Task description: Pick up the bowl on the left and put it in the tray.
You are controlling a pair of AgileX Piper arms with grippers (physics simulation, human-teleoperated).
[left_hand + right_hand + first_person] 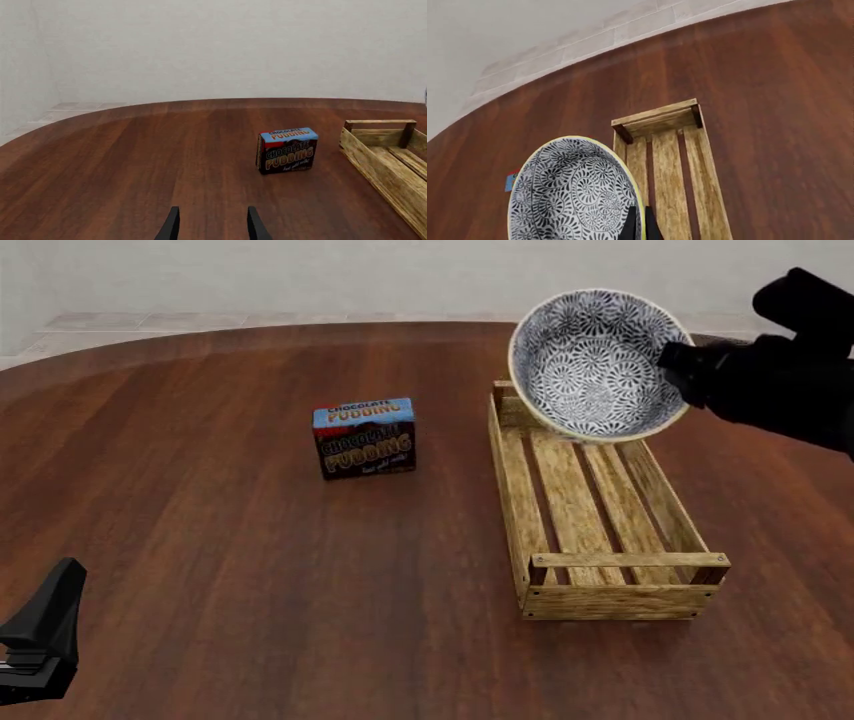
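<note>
Gripping the bowl (597,364) by its rim, the right fingers (639,225) hold it tilted above the tray (514,470), leaving only lowering and release, while the left fingers (172,225) idle apart.

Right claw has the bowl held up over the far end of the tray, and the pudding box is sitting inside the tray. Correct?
Not quite. The pudding box stands on the table, left of the tray, as the front view shows. The right claw does hold the bowl above the tray's far end.

Bowl (594,365) pinched in right gripper (638,225): glazed ceramic look, smooth, dense blue-grey pattern, pale rim. Tray (587,510) below it: raw light wood, visible grain, matt. Table (200,540): dark polished wood, faint sheen. Pudding box (364,437) ahead of left gripper (211,227): printed cardboard. Gripper fingers matt black.
</note>
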